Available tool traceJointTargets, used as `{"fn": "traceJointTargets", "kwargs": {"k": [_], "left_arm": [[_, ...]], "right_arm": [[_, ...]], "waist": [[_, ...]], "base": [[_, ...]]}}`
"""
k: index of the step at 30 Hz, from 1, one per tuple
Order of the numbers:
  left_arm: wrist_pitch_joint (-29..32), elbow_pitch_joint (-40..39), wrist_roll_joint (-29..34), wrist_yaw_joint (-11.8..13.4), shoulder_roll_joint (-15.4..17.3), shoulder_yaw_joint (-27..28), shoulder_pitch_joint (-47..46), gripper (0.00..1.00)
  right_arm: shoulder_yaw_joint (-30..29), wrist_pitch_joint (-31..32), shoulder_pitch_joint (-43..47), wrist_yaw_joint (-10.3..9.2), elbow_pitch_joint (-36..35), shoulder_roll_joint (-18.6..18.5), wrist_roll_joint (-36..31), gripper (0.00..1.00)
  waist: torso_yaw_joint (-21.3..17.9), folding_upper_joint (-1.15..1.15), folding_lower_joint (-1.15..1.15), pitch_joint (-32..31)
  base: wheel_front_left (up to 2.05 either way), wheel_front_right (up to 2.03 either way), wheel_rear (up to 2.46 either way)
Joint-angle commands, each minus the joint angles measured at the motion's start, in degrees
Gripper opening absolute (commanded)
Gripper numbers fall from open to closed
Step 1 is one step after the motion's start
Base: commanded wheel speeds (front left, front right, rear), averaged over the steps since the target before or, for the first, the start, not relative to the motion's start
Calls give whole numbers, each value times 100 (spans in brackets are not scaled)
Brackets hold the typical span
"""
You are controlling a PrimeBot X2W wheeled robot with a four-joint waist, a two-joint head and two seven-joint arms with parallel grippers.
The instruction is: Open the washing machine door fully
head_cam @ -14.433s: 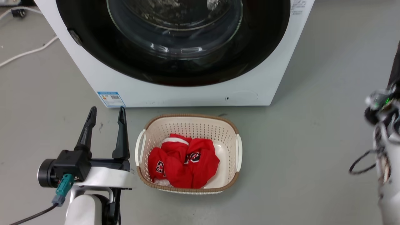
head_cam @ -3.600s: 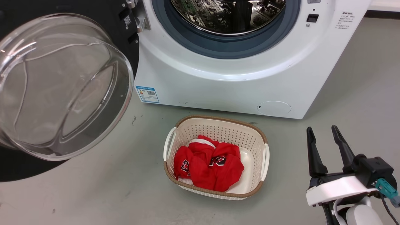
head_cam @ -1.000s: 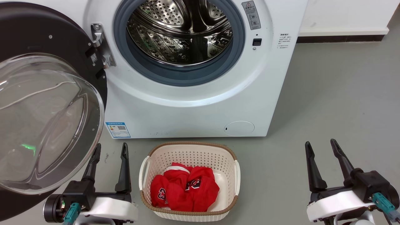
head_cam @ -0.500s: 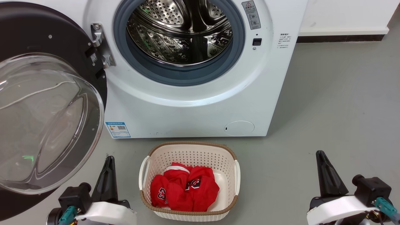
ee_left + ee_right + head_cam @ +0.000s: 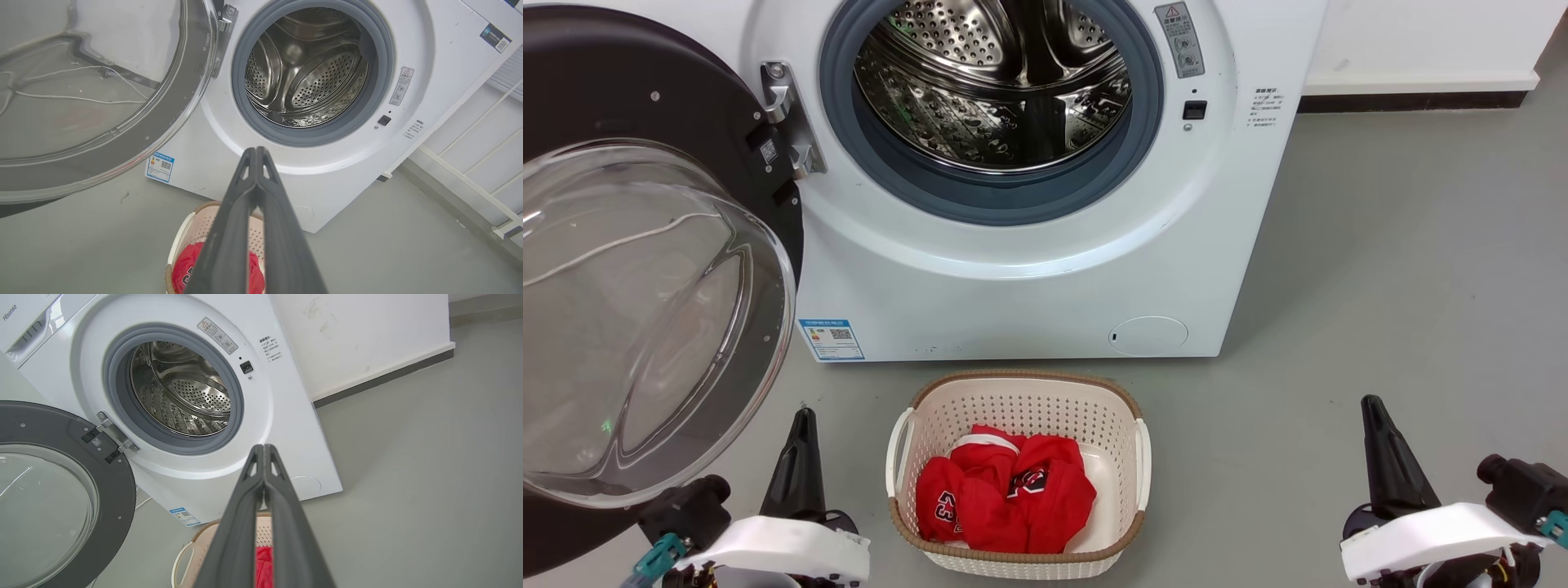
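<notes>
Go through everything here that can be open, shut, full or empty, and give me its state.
washing machine door: wide open, hinged at the left
steel drum: looks empty
laundry basket: holds red clothing
left gripper: shut, empty
right gripper: shut, empty
round white flap: shut

Smooth blk plastic w/ clear glass is being shown by the washing machine door (image 5: 654, 310), polished perf. steel by the drum (image 5: 980, 90), matt rubber by the seal (image 5: 992, 202), cream plastic by the basket (image 5: 1029, 404).

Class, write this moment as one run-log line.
washing machine door: swung wide open | drum: exposed | left end effector: shut, empty | right end effector: shut, empty | basket: red clothing inside
</notes>
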Motion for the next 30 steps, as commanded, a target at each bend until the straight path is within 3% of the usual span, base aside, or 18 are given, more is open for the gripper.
{"fn": "traceJointTargets", "kwargs": {"k": [1, 30], "left_arm": [[42, -51, -225, -46, 10, 33, -161, 0], [636, 185, -2642, -146, 15, 160, -360, 0]], "right_arm": [[-18, 40, -180, 0, -58, -49, 251, 0], [-143, 561, -356, 0, 118, -102, 2740, 0]], "waist": [[0, 0, 0, -1], [7, 0, 0, -14]], "base": [[0, 0, 0], [0, 0, 0]]}}
